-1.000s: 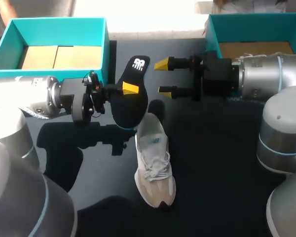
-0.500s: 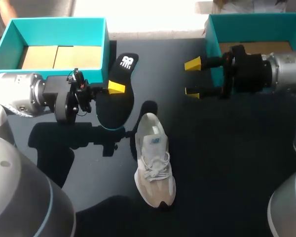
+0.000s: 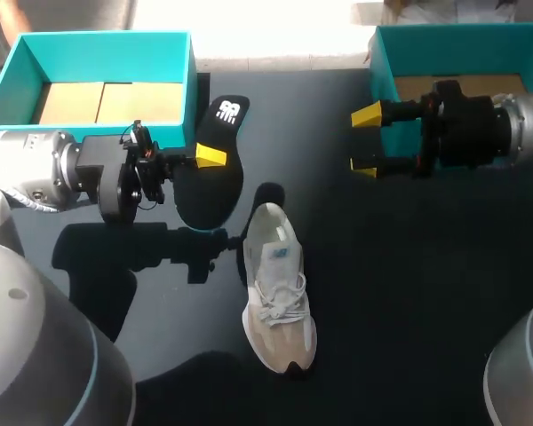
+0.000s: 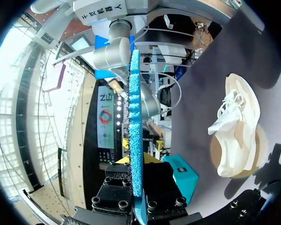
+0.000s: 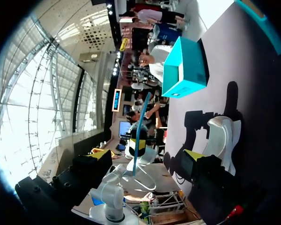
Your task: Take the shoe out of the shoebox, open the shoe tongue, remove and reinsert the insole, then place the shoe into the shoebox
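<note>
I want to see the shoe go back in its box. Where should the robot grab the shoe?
Probably the heel rim, from above. The shoe sits on its sole with its opening facing up, so one finger could slip inside and one behind the heel. The open right gripper is free; the left gripper holds the insole.

The left gripper [image 3: 206,160] clamps the black insole [image 3: 215,185] just beside the left teal shoebox [image 3: 193,80]. The pale shoe [image 3: 278,288] lies on the dark table [image 3: 409,302], toe toward the near edge. The right gripper [image 3: 365,140], fingers spread apart, hangs by the right shoebox [image 3: 381,55].
</note>
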